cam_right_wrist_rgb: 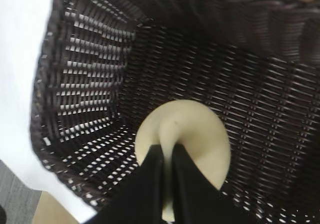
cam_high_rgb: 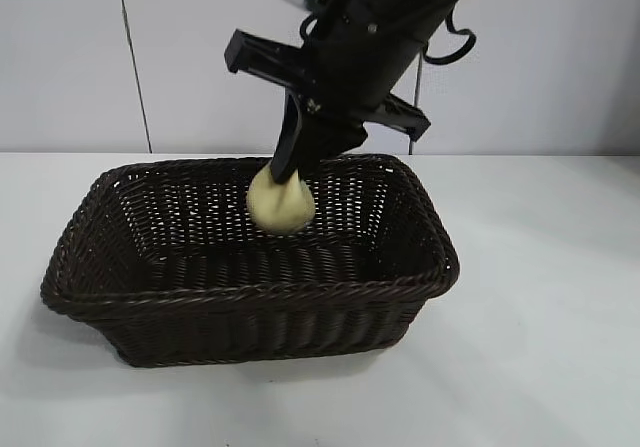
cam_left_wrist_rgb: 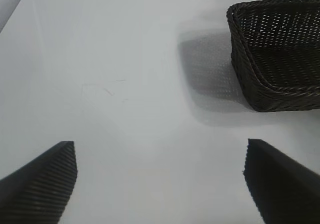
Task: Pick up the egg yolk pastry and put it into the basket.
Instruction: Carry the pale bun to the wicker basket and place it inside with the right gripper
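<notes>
My right gripper (cam_high_rgb: 288, 172) is shut on the egg yolk pastry (cam_high_rgb: 280, 203), a pale cream-yellow bun, and holds it hanging over the inside of the basket (cam_high_rgb: 250, 292), above its floor. In the right wrist view the fingers pinch a fold of the pastry (cam_right_wrist_rgb: 197, 134), with the dark woven basket floor (cam_right_wrist_rgb: 260, 108) beneath it. My left gripper (cam_left_wrist_rgb: 160, 156) is open and empty over bare table, away from the basket; the basket's corner (cam_left_wrist_rgb: 270, 91) shows in its view.
The basket stands on a white table (cam_high_rgb: 540, 347) in front of a white wall. Bare table lies on both sides of the basket and in front of it.
</notes>
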You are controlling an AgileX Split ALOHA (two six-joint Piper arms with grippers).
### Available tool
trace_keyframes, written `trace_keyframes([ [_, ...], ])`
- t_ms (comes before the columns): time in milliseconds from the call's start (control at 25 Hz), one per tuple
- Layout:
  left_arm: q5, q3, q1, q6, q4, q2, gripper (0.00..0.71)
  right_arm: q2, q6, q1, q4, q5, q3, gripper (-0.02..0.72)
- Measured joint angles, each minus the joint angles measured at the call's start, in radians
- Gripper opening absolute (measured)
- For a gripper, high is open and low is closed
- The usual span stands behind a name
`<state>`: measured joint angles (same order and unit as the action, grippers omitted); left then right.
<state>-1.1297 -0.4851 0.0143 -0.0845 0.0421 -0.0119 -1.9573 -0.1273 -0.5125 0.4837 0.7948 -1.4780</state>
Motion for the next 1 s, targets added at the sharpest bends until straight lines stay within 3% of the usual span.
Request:
trace_keyframes([
  [200, 0.000, 0.000, 0.000, 0.000, 0.000, 0.000, 0.658, -0.066, 0.000, 0.000, 0.000, -0.044, 0.000, 0.047],
  [320, 0.000, 0.000, 0.000, 0.000, 0.000, 0.000, 0.658, -0.069, 0.000, 0.000, 0.001, -0.055, 0.000, 0.139],
  [440, 0.000, 0.000, 0.000, 0.000, 0.000, 0.000, 0.658, -0.069, 0.000, 0.000, 0.003, -0.053, 0.000, 0.335],
  [520, 0.000, 0.000, 0.000, 0.000, 0.000, 0.000, 0.658, -0.069, 0.000, 0.000, 0.003, -0.046, 0.000, 0.504],
  [600, 0.000, 0.000, 0.000, 0.000, 0.000, 0.000, 0.658, -0.069, 0.000, 0.000, 0.003, -0.033, 0.000, 0.601],
  [800, 0.000, 0.000, 0.000, 0.000, 0.000, 0.000, 0.658, -0.027, 0.000, 0.000, 0.003, -0.014, -0.002, 0.655],
  [1000, 0.000, 0.000, 0.000, 0.000, 0.000, 0.000, 0.658, 0.010, 0.000, 0.000, -0.015, 0.083, -0.088, 0.655],
])
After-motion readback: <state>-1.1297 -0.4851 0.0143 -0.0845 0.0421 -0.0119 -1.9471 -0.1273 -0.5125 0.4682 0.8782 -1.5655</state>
